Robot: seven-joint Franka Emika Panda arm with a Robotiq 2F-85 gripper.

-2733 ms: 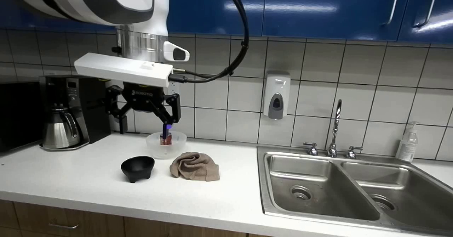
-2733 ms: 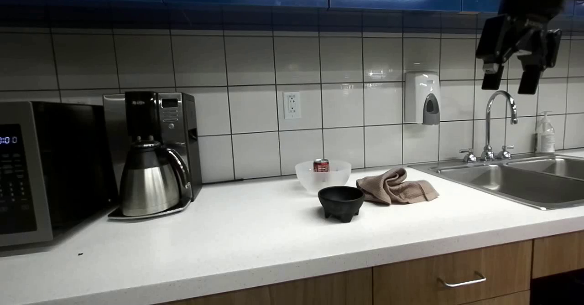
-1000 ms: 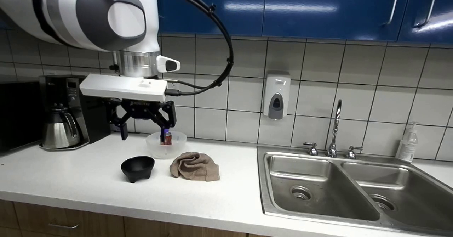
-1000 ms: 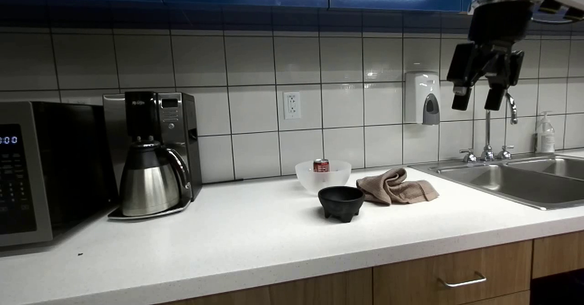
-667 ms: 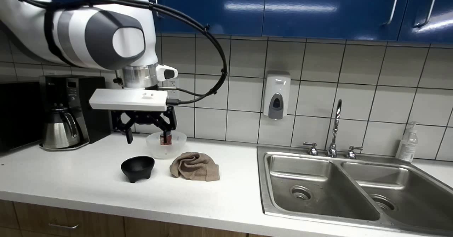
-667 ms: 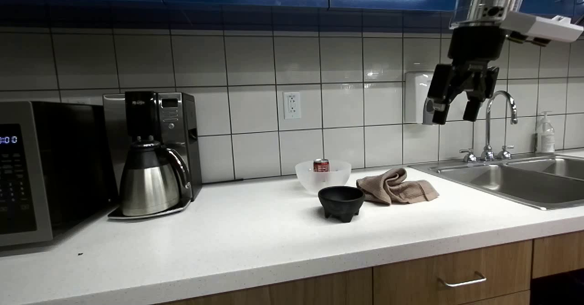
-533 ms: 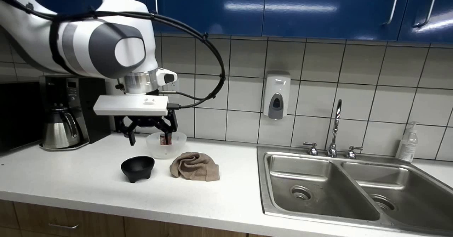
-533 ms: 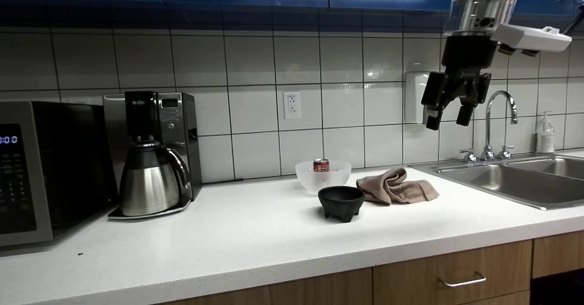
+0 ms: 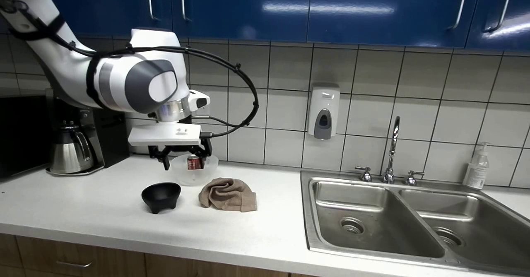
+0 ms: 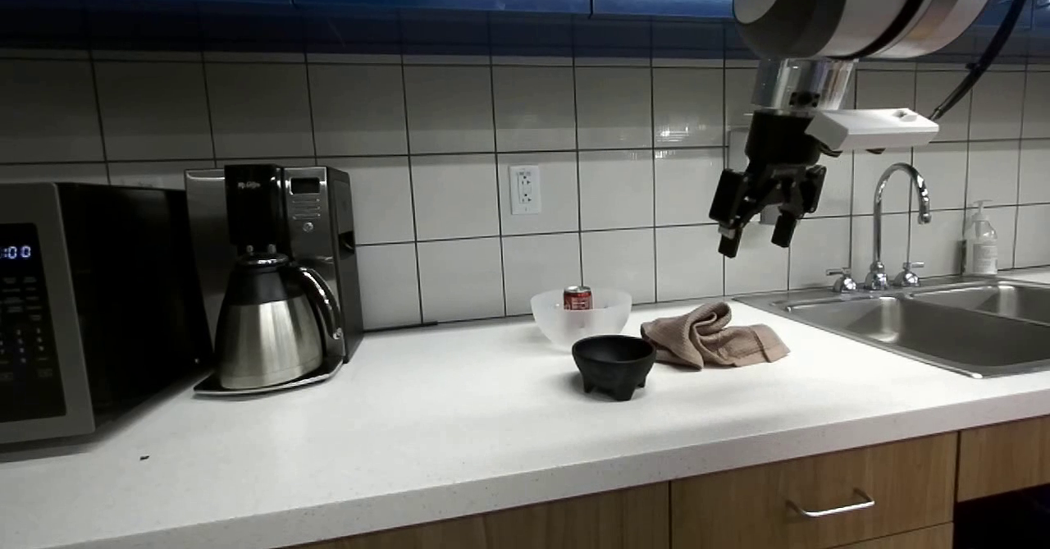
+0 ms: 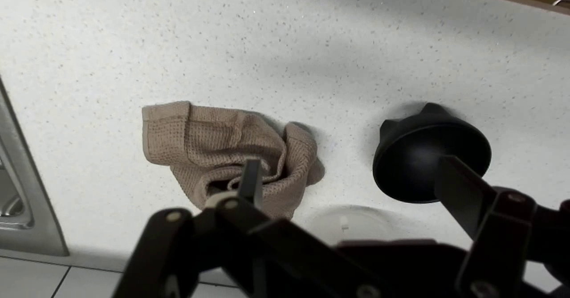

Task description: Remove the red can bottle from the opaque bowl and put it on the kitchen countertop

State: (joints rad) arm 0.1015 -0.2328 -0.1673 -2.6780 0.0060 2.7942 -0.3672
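The small red can (image 9: 193, 162) stands inside the frosted, translucent bowl (image 9: 182, 175) at the back of the white countertop (image 9: 103, 219). The can (image 10: 577, 298) and bowl (image 10: 566, 331) also show in an exterior view. My gripper (image 9: 184, 165) is open and empty, fingers pointing down. In an exterior view the gripper (image 10: 755, 243) hangs in the air, higher than the can and to its right. In the wrist view the fingers (image 11: 350, 161) are wide apart, with only part of the bowl (image 11: 347, 226) visible; the can is hidden there behind the gripper body.
A black footed bowl (image 9: 161, 196) stands in front of the frosted bowl. A crumpled brown cloth (image 9: 228, 195) lies beside it. The sink (image 9: 372, 210) is to the right. A coffee maker (image 10: 283, 286) and microwave (image 10: 49, 311) stand left. The tiled wall (image 9: 285, 115) is behind.
The arm has come down, moving slightly right in an exterior view and left in an exterior view, closer to the bowl. The gripper stays open. The can and bowl have not moved.
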